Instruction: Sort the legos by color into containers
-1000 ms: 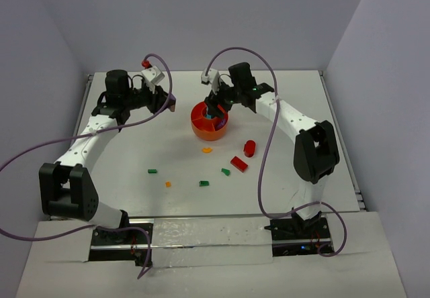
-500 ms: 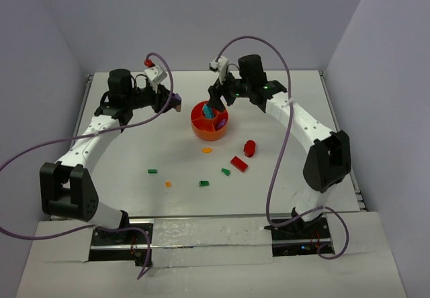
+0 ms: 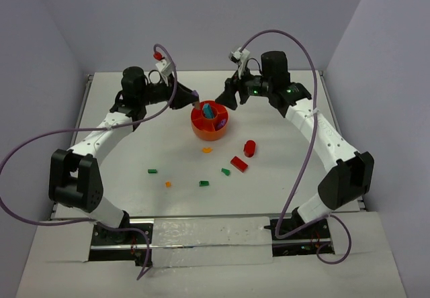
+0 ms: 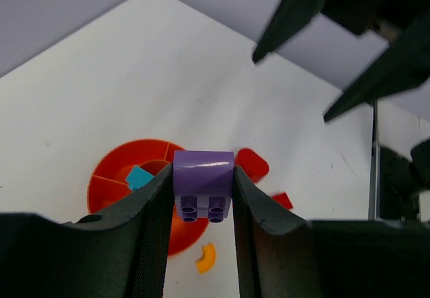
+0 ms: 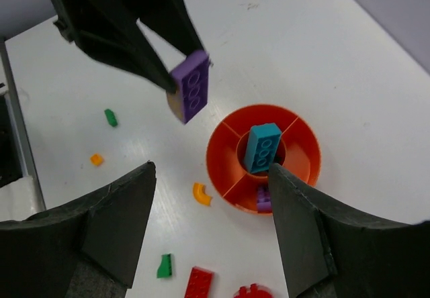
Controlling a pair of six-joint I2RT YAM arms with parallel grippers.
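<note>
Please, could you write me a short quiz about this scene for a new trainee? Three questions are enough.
1. True or false: the right gripper holds a lego.
2. Where in the orange bowl does the teal brick lie? A) central hub B) a wedge compartment C) on the rim
3. What does the left gripper hold?
Key: 1 false, it is open and empty; 2 A; 3 a purple brick.
</note>
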